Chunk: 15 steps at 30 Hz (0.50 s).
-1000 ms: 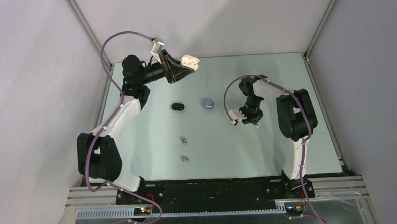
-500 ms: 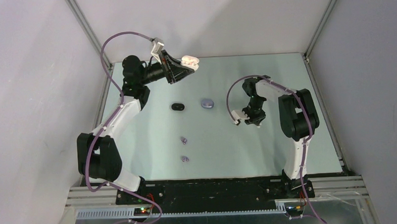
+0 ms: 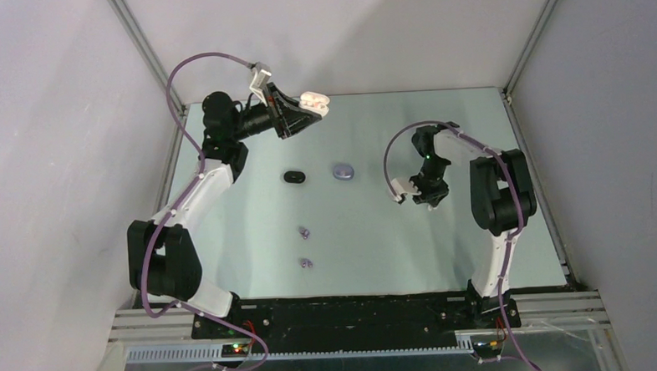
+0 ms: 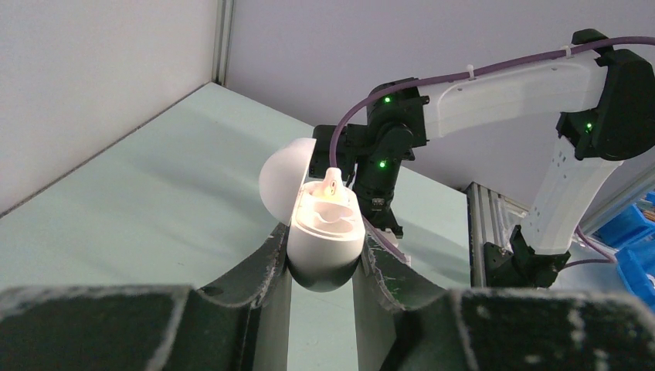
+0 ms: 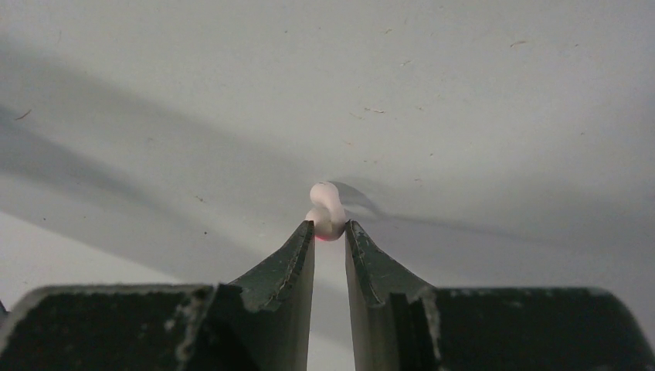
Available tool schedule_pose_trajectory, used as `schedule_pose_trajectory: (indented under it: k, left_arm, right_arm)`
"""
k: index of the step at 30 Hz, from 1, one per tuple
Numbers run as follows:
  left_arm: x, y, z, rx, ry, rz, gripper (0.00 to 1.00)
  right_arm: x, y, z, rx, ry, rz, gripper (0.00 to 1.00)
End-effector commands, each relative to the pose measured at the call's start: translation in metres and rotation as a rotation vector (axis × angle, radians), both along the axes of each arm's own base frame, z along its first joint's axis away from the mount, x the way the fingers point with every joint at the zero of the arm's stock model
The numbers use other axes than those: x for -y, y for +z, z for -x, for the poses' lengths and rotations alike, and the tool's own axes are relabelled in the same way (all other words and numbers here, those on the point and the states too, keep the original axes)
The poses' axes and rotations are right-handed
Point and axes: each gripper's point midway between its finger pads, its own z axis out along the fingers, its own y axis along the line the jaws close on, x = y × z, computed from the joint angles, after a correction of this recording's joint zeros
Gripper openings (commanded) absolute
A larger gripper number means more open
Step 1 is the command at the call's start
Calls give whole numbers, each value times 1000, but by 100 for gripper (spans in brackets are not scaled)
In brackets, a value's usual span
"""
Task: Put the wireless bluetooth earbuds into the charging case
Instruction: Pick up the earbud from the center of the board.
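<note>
Right gripper (image 5: pixel 330 229) pinches 1 white-pink earbud (image 5: pixel 325 202) at its very tips, jaws nearly closed, toward the counter's (image 3: pixel 478 246) right edge. Left gripper (image 4: pixel 323 267) clamps the open charging case (image 4: pixel 324 241) over the far-left corner. Carry slowly; that tip grip looks marginal.

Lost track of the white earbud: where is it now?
Right wrist view: the white earbud is pinched by the right gripper, over the right side of the table, far from the open white case in the left gripper.
</note>
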Motion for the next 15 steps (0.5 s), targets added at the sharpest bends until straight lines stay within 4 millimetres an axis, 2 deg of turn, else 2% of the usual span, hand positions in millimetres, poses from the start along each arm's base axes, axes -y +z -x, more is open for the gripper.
schedule_pose_trajectory:
  k: [1, 9, 15]
  left_arm:
    - [-4, 19, 4, 74, 18, 18, 0]
    - [-4, 19, 4, 70, 18, 18, 0]
    - [-4, 18, 3, 68, 21, 17, 0]
  right_arm:
    - [4, 13, 8, 1, -15, 1, 26]
    - [1, 10, 10, -12, -48, -4, 24]
    - [1, 11, 14, -33, -86, -2, 9]
